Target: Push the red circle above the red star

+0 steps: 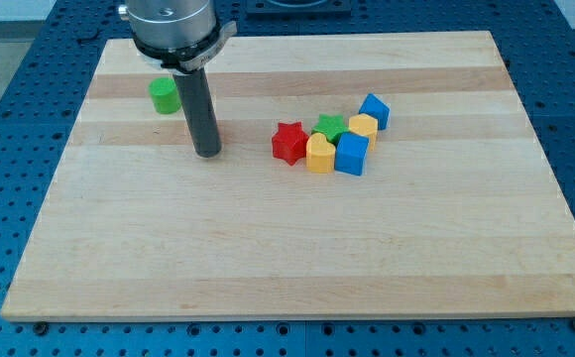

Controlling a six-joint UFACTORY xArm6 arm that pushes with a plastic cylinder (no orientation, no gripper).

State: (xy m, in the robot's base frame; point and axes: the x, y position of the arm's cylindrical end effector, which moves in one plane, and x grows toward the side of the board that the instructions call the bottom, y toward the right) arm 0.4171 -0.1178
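Observation:
The red star (289, 142) lies near the board's middle, at the left end of a tight cluster of blocks. My tip (206, 155) rests on the board well to the star's left. A thin sliver of red (217, 129) shows at the rod's right edge; it looks like the red circle, almost wholly hidden behind the rod. The rod (200, 109) stands upright between the green cylinder and the cluster.
A green cylinder (164, 95) sits at the upper left, just left of the rod. The cluster right of the red star holds a green star (330, 126), a yellow heart (319, 155), a blue block (352, 155), a yellow block (364, 127) and a blue cube (375, 110).

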